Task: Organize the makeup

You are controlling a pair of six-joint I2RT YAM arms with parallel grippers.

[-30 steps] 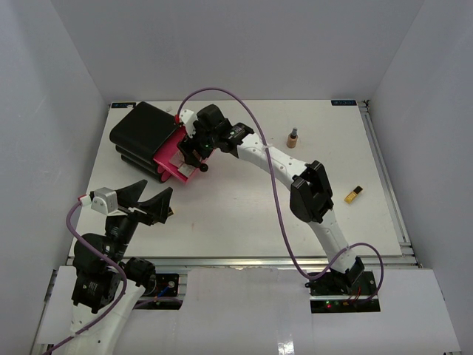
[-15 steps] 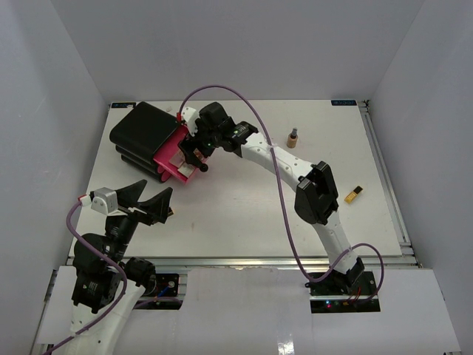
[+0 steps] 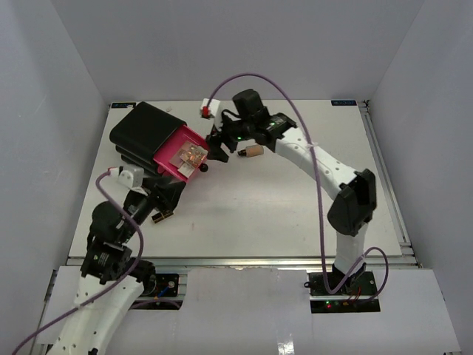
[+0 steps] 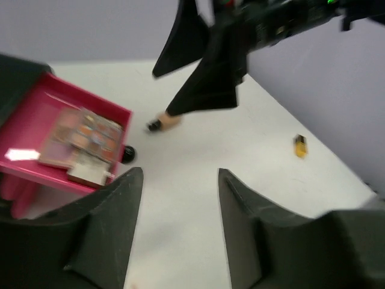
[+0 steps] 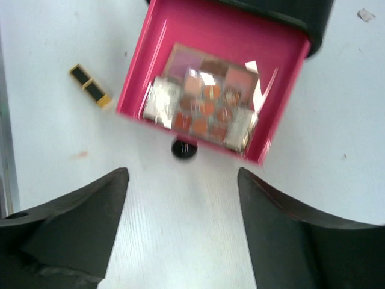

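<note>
Right wrist view: right tool (image 5: 181, 177) spread wide, empty, above palettes (image 5: 204, 105) in pink drawer (image 5: 137, 75); left tool (image 4: 179, 177) less wide, empty.

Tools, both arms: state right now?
Left tool: open, holding nothing.
Right tool: open, holding nothing.

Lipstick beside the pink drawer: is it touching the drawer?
Apart. The right wrist view shows bare white table between the lipstick and the pink drawer side wall.
</note>
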